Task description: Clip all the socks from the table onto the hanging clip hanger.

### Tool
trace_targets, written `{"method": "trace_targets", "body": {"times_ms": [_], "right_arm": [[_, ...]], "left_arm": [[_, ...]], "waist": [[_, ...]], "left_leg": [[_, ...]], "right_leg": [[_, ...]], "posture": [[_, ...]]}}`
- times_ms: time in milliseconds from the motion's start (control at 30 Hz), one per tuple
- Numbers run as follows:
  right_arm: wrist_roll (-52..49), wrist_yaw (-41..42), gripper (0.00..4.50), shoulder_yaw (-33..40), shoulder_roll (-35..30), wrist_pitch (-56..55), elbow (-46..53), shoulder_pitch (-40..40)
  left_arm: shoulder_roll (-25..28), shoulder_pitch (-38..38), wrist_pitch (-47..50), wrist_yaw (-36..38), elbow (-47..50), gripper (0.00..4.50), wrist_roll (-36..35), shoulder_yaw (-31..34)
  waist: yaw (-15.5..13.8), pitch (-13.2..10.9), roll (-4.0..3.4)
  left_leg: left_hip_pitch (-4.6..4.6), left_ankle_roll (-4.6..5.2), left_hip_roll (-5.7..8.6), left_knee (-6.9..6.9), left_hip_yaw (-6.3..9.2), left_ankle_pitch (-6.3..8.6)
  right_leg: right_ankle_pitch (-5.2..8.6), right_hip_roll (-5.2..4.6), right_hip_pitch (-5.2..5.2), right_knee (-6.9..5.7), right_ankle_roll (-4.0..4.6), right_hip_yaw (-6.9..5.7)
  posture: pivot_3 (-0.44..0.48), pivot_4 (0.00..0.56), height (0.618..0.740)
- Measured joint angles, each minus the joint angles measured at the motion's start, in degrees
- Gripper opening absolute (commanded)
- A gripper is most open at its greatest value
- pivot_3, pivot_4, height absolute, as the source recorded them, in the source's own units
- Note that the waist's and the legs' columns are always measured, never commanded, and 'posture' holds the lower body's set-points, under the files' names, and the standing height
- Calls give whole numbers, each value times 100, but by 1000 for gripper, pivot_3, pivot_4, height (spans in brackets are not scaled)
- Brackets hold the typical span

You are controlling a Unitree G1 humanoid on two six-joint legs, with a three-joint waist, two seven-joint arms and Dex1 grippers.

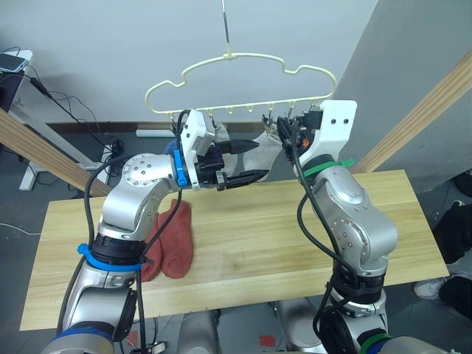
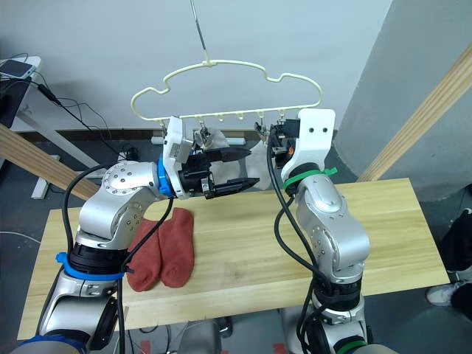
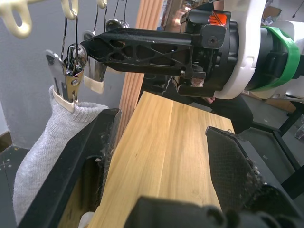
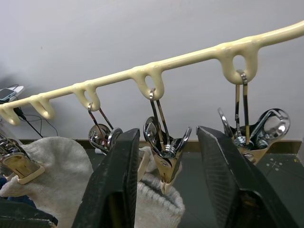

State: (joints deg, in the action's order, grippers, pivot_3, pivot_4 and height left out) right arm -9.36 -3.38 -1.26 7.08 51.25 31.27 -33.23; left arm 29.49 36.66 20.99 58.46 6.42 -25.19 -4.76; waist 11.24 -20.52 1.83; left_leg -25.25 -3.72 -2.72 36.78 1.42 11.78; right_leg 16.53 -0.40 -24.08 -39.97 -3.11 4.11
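The pale yellow clip hanger (image 1: pixel 243 59) hangs by its hook above the table's (image 1: pixel 295 243) far edge. Two light grey socks (image 4: pixel 57 171) (image 4: pixel 159 202) hang from its metal clips. My right gripper (image 4: pixel 168 133) is raised to the clip row. It is open, and its fingers straddle one empty clip (image 4: pixel 164 156), without touching it. Just left of it, my left gripper (image 1: pixel 259 160) is open and empty, with a hanging grey sock (image 3: pixel 47 156) beside one finger. Two rust-red socks (image 1: pixel 175 236) lie side by side on the table's left part.
Slanted wooden beams stand at the left (image 1: pixel 44 151) and right (image 1: pixel 428 110) of the table. A desk with a phone (image 1: pixel 13 63) and cables is at the far left. A grey wall is behind the hanger.
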Motion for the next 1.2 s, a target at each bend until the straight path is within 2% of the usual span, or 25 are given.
{"method": "trace_targets", "body": {"times_ms": [100,167,300,567,633,733,800,833,1000,1200], "right_arm": [[-35,18,411,-6,-11,-9,0,0],[-41,60,131,-8,-41,-29,0,0],[-44,129,130,-17,-124,-75,-1,-3],[-56,272,130,-56,-301,-198,-16,-1],[-84,326,130,-60,-339,-204,-21,0],[-89,355,130,-58,-389,-219,-28,6],[-92,390,130,-60,-422,-231,-38,8],[-93,416,130,-59,-439,-243,-43,8],[-97,465,130,-58,-487,-258,-68,11],[-103,562,130,-61,-528,-256,-131,7]], "left_arm": [[0,-3,-6,2,-2,3237,8,-1],[1,-12,-7,4,-2,3237,10,-1],[14,-97,-11,18,-1,3237,15,-1],[196,-929,-42,-198,249,3237,152,60],[177,-1323,-263,-530,352,3237,374,143],[29,-1994,-516,-1271,442,3825,713,501],[-87,-2394,-523,-1786,535,4427,895,729],[-179,-2628,-481,-2095,605,4500,1002,842],[-732,-3431,-47,-3421,653,4500,1420,1120],[-929,-3218,13,-3851,-42,4500,1537,1183]], "waist": [[1,0,0],[1,0,0],[2,2,-2],[13,2,-3],[13,4,-2],[12,4,-2],[7,7,-2],[8,7,-1],[-17,8,0],[-25,10,3]], "left_leg": [[0,0,0,0,0,0],[0,0,0,0,0,0],[0,0,0,0,0,0],[0,0,-1,1,0,0],[1,0,-3,1,0,0],[0,0,-2,2,2,0],[0,1,-2,3,2,1],[0,1,-1,3,2,1],[-2,2,2,7,5,1],[-1,6,4,11,4,-2]], "right_leg": [[0,0,0,0,0,0],[0,0,0,0,0,0],[0,0,0,0,0,0],[0,-2,0,-2,0,2],[0,-3,0,-1,1,2],[-1,-5,-1,-3,1,1],[-1,-6,-1,-3,1,1],[-1,-8,0,-3,1,2],[-1,-10,0,-6,1,-4],[-6,-8,2,-7,5,-4]], "posture": [[-324,315,732],[-324,315,732],[-321,307,732],[-314,304,732],[-314,304,732],[-303,306,732],[-298,308,732],[-298,308,732],[-285,318,732],[-279,328,732]]}}
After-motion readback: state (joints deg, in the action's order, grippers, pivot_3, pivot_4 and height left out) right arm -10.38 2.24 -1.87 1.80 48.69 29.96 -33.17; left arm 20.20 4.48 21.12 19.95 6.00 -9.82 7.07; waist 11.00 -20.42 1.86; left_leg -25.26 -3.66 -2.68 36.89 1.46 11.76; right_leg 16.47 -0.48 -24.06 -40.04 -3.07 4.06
